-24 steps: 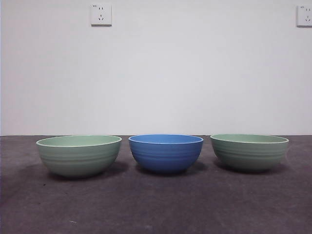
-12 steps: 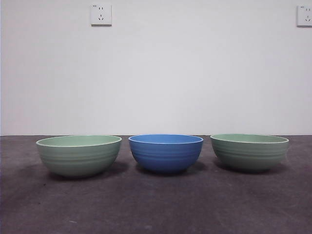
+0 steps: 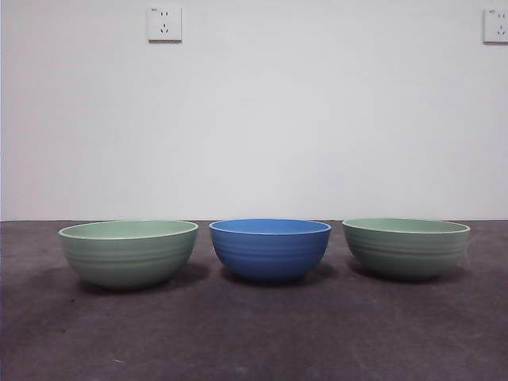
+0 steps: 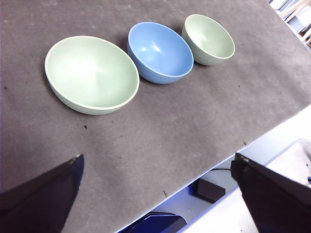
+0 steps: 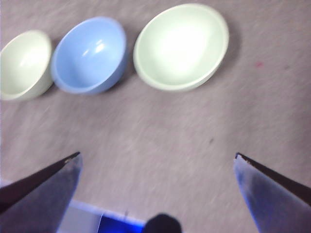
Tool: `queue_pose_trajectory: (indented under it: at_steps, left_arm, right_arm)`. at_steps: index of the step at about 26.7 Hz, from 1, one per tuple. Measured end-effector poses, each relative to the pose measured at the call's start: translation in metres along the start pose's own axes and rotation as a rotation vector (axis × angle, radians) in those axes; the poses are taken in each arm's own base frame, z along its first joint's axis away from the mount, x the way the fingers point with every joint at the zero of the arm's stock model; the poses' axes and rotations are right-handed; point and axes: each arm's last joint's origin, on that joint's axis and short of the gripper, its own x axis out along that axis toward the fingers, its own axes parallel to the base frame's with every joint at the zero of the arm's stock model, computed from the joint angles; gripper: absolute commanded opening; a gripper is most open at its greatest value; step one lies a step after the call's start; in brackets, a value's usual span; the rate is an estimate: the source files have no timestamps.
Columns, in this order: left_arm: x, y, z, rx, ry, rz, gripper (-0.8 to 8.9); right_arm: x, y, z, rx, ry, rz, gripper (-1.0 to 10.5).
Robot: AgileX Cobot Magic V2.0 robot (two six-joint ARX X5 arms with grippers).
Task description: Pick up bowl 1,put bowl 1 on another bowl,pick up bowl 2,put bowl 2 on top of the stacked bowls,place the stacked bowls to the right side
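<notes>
- Pale green bowl on the left [image 3: 128, 254]: upright on the dark grey tabletop [image 3: 254, 341], mouth up, empty, faint ribs on its outer wall. It is the bowl nearest the left wrist camera [image 4: 91, 74].
- Blue bowl [image 3: 270, 249]: upright at the centre of the row, between the two green bowls, ribbed outside, empty. A narrow gap separates it from each neighbour; no bowl touches another and nothing is stacked.
- Pale green bowl on the right [image 3: 406, 247]: upright, empty, same form as the other two. It is the bowl nearest the right wrist camera [image 5: 181, 47].
- Left tool [image 4: 158, 194]: released, jaws spread wide, nothing between them. It hangs above the near edge of the tabletop, well apart from the bowls.
- Right tool [image 5: 158, 187]: released, jaws spread wide, nothing between them. It hangs above bare tabletop, apart from the bowls; this view is blurred.
- White wall [image 3: 254, 119]: behind the tabletop, with two sockets, one upper left [image 3: 164, 24] and one at the upper right edge [image 3: 495, 25].
</notes>
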Motion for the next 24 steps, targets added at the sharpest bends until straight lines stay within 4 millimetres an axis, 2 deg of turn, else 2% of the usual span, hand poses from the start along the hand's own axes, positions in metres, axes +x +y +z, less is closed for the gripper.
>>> queue_pose_trajectory:
  at_steps: [4, 12, 18, 24]
  left_arm:
    - [0.000, 0.000, 0.000, 0.000, 0.000, 0.000, 6.95]
    - [0.000, 0.000, 0.000, 0.000, 0.000, 0.000, 6.95]
    - [0.000, 0.000, 0.000, -0.002, 0.003, 0.000, 6.95]
    - [0.000, 0.000, 0.000, -0.003, 0.003, 0.000, 6.95]
  right_arm:
    - [0.022, -0.007, 0.019, 0.028, -0.016, -0.046, 6.0]
    - [0.089, -0.027, 0.048, 0.084, 0.042, -0.052, 6.0]
    - [0.136, -0.041, 0.053, 0.113, 0.117, -0.059, 6.0]
    - [0.168, -0.051, 0.051, 0.129, 0.171, -0.065, 5.9]
